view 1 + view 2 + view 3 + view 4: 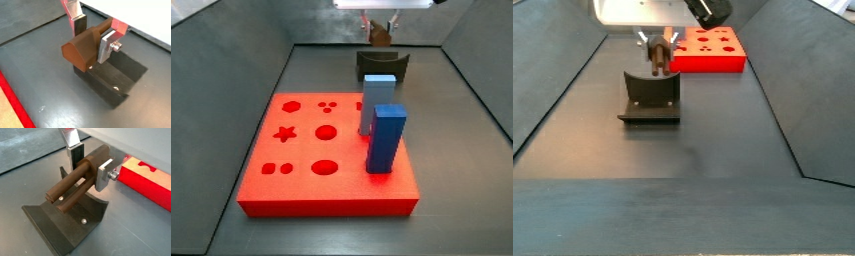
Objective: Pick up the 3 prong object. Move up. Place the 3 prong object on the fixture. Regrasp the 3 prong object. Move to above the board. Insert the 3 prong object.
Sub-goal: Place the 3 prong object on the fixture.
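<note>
Currently listed. Gripper (90, 165): directly over the fixture (63, 225), silver fingers (107, 45) pressed against opposite faces of the 3 prong object (81, 50), jaws narrowed to its width. 3 prong object: brown, wood-coloured; in a wrist view its prongs (67, 188) slope down above the fixture's scooped top, clear of it. Fixture: dark grey, on the dark floor (687, 150), well toward one end. Board (305, 140): bright red, with round, star and dot cut-outs, apart from the fixture. Two blue blocks (385, 135): upright on the board, near one edge.
</note>
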